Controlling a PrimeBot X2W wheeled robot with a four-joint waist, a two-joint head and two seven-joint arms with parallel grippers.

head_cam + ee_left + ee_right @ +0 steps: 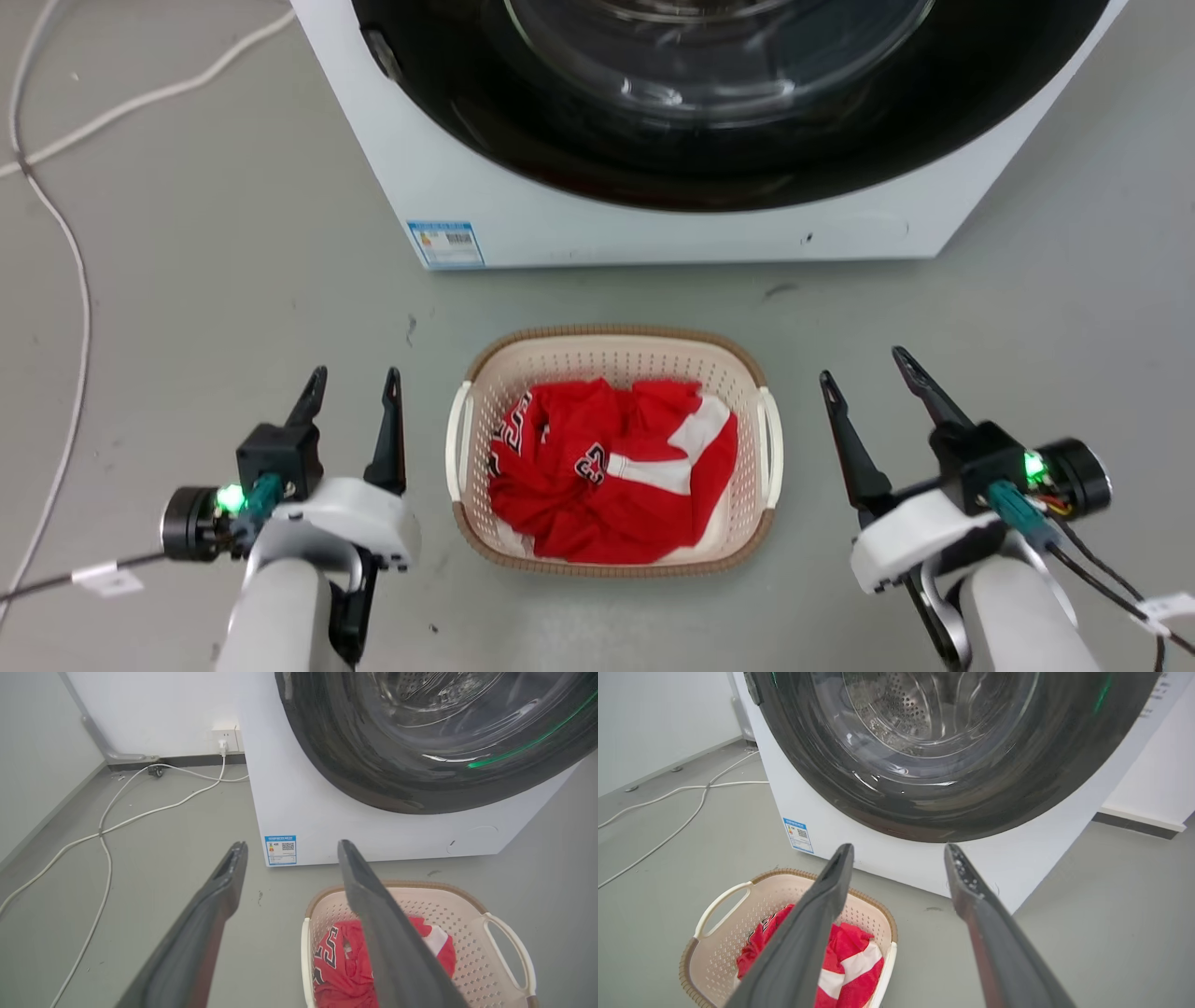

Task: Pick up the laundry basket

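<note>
At the far left of the head view, white cables [58, 233] are seen trailing across the grey floor [233, 299]. Further right, at the lower left, the left gripper [357, 373] is found with its two dark fingers spread apart and nothing held between them. It is placed near the left handle [456, 431] of the laundry basket [611, 331] without touching it. The laundry basket is set upright on the floor at the middle of the view, between the two grippers and just in front of the washing machine [653, 229]. A red garment [611, 476] with white panels and dark lettering is crumpled inside it. Behind the basket, the white front of the machine is taken up largely by a dark round door, and a small blue label [446, 244] is stuck at its lower left corner. To the right of the right handle [771, 434], the right gripper [864, 365] is seen, its fingers likewise parted and empty, near the basket but apart from it. In the left wrist view the basket is shown at the lower right beyond the spread fingers; in the right wrist view it is shown at the lower left.
</note>
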